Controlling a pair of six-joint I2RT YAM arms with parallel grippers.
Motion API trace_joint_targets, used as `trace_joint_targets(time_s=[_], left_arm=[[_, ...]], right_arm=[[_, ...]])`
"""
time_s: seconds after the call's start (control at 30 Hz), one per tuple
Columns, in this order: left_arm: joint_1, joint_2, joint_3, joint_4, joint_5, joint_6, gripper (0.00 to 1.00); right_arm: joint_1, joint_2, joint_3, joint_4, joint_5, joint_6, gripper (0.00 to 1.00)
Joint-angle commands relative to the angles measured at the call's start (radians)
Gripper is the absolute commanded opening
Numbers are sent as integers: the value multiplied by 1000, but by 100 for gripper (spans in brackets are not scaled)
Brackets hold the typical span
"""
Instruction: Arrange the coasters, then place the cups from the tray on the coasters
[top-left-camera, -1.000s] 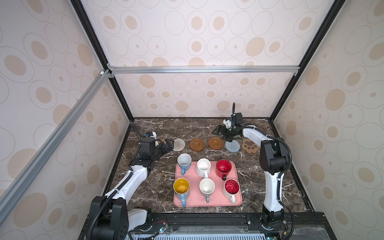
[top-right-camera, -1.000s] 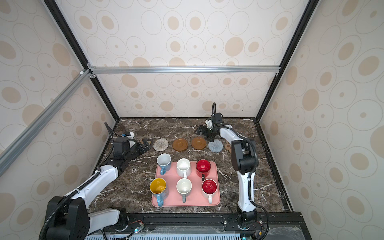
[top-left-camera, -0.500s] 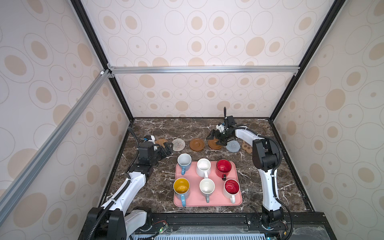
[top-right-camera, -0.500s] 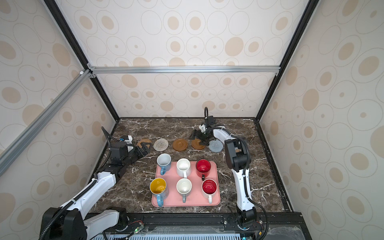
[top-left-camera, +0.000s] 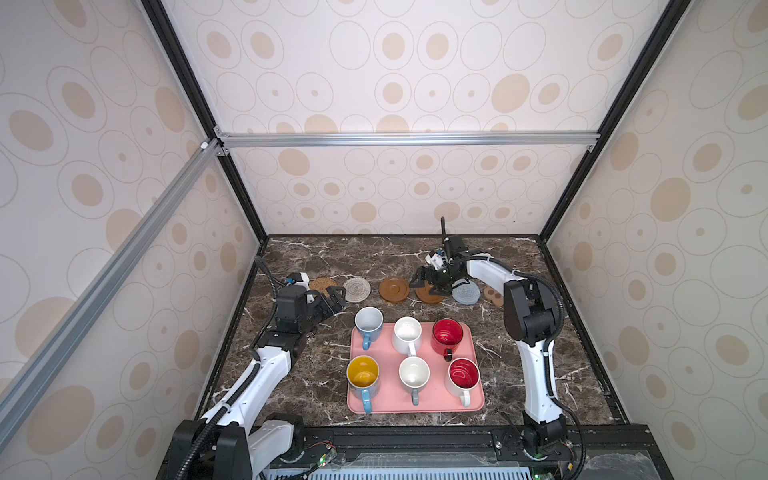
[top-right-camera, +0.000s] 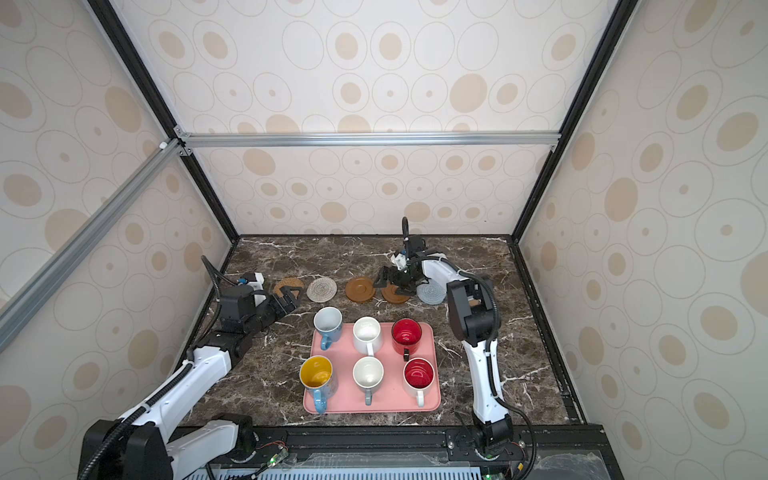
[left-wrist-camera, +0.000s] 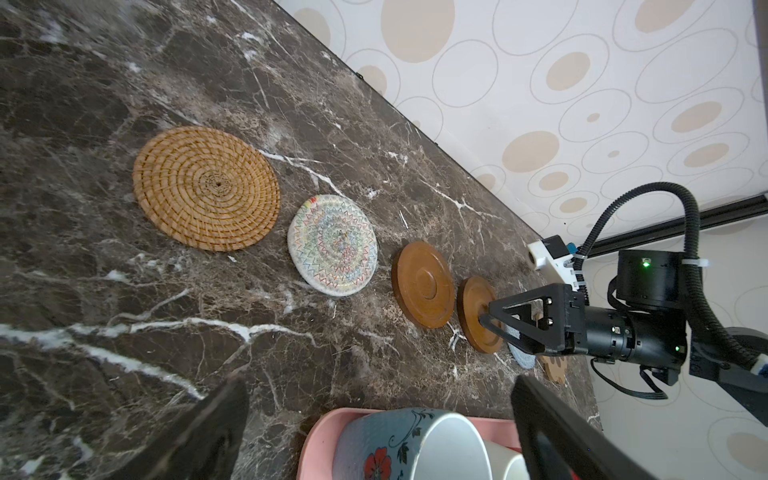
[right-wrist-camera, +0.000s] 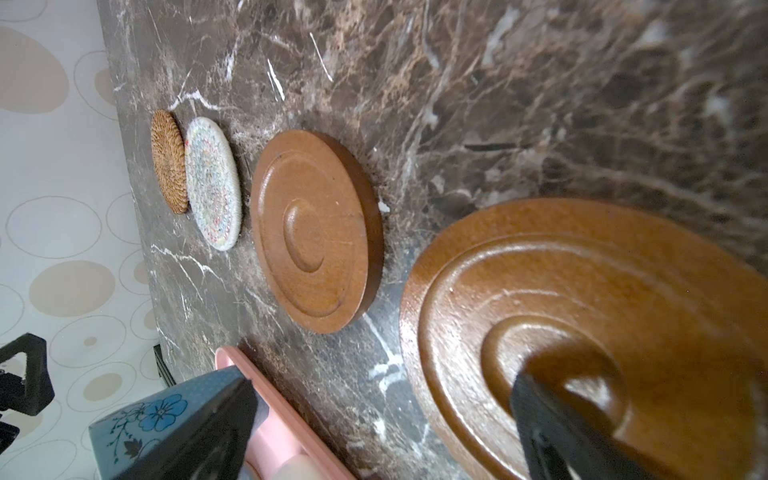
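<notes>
Coiled rattan mat, stitched rope round and ridged wooden discs lie in a row on the veined marble counter. Left fingers and right fingers stand spread.

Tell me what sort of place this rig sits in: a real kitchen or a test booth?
Most likely a robot test booth, not a real room: patterned wallpaper panels fixed to a black and aluminium frame, and a marble-look tabletop filling its whole floor.

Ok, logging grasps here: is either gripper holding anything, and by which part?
Nothing is held: left gripper stands open near the rattan coaster; right gripper stands open over a brown ridged disc, not clamped on it.
</notes>
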Motion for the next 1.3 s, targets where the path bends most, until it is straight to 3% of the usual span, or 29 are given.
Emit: trace_joint_targets(time_s=[0.0,0.43,0.7,0.97,1.27], left_arm=[[7,-24,0,-4,-19,-13,100],[7,-38,10,-15,-28,-4,100],[6,-57,32,-11,-60,11,100],[7,-51,63,3,-69,26,100],[7,2,116,-12,-53,55,100]], right_arm=[[8,-1,-18,-108,51,-14,100],[8,-83,60,-87,83,21,100],[-19,-310,49,-133,268,-55,100],[-22,-595,-200,-190,522,-149,100],[-11,-862,-479,-301,546,-190,100]])
